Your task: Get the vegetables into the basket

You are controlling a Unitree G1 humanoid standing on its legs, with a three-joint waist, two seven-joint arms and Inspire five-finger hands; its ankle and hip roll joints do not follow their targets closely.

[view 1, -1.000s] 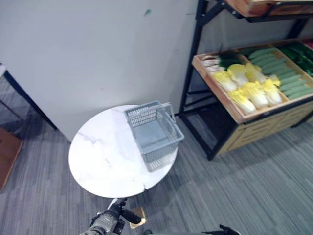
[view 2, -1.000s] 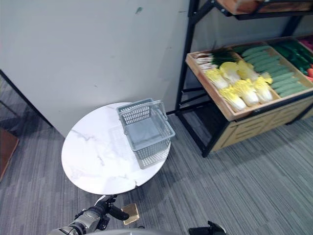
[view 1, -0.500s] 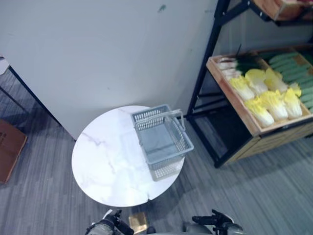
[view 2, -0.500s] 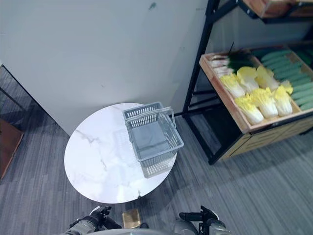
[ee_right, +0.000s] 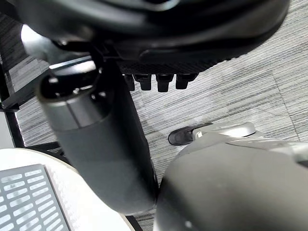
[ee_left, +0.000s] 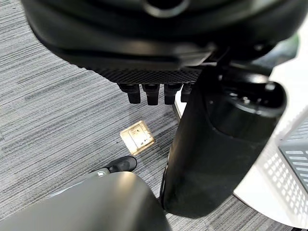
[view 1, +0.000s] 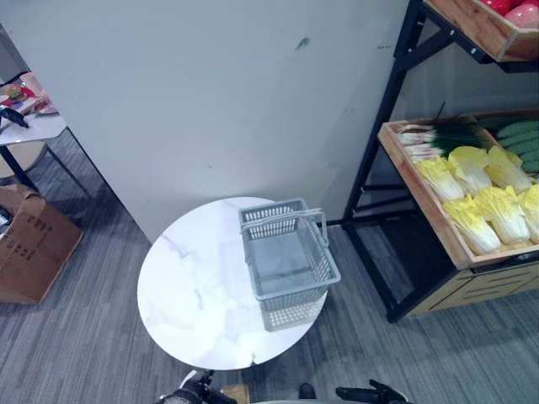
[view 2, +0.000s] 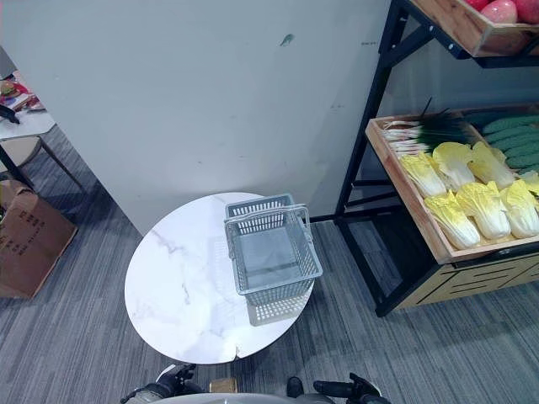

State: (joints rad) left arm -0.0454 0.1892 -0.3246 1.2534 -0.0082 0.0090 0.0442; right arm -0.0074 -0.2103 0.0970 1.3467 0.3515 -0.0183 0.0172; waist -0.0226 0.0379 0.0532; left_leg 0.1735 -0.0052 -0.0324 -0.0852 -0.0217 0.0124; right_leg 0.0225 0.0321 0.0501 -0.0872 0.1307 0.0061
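An empty grey wire basket (view 1: 289, 261) stands on the right half of a round white marble table (view 1: 189, 295), its handles upright. Yellow-green cabbages (view 1: 476, 198), green onions (view 1: 431, 135) and cucumbers (view 1: 524, 135) lie in a slanted wooden tray (view 1: 421, 206) on the rack to the right, well apart from the basket. My left hand (view 1: 195, 394) and right hand (view 1: 370, 394) hang low at the near edge, below the table. Both wrist views show relaxed fingers (ee_left: 149, 94) (ee_right: 163, 82) holding nothing, with the basket's mesh (ee_right: 26, 197) at the side.
The rack's black metal frame (view 1: 379, 168) stands between table and vegetable tray. Red produce (view 1: 515, 10) sits on an upper shelf. A cardboard box (view 1: 34, 248) and a small cluttered table (view 1: 25, 122) are at the far left. A brass floor plate (ee_left: 138, 137) lies by the table.
The camera has swung left and tilted up: table and rack slid right, and the box and side table came into sight. My right hand is still at the bottom edge; both hands stay low.
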